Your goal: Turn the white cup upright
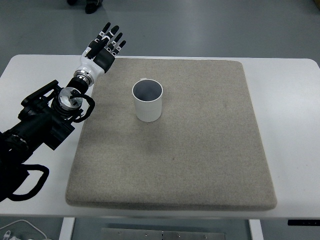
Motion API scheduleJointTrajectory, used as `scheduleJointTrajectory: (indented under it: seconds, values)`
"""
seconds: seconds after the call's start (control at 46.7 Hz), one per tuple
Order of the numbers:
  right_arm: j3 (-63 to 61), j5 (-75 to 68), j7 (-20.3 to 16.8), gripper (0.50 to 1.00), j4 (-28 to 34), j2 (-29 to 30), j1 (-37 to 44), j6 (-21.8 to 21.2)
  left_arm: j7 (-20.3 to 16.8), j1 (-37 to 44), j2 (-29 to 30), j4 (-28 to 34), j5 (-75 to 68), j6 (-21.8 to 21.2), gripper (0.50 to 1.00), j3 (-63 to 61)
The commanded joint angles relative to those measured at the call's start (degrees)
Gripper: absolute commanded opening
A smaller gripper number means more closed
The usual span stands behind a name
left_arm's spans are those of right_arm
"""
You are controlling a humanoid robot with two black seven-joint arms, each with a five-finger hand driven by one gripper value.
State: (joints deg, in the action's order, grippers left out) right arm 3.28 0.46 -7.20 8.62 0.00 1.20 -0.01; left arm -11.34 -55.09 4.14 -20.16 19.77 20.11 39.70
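Note:
A white cup (148,101) stands upright on the beige mat (200,150), its open mouth facing up, left of the mat's middle and toward the far side. My left hand (106,45) hovers at the mat's far left corner, well away from the cup, fingers spread and holding nothing. Its black arm (45,120) comes in from the lower left edge. The right arm does not show.
The mat lies on a white table (285,90). Grey floor lies beyond the table's far edge, with a dark object (92,5) at the top of the picture. A white cable (20,227) shows at the bottom left.

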Motion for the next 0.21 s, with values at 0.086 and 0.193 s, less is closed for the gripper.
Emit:
scheduleJointTrajectory:
  seconds: [0.086,0.193]
  values:
    - [-0.03,-0.02,0.0,0.93,0.0,0.0,0.03,0.01,0.0,-0.02,-0.01,0.21,-0.08,-0.07,0.992,1.34]
    - [-0.03,-0.02,0.0,0.93,0.0,0.0,0.03,0.01,0.0,-0.02,-0.01,0.12,-0.08,-0.07,0.992,1.43]
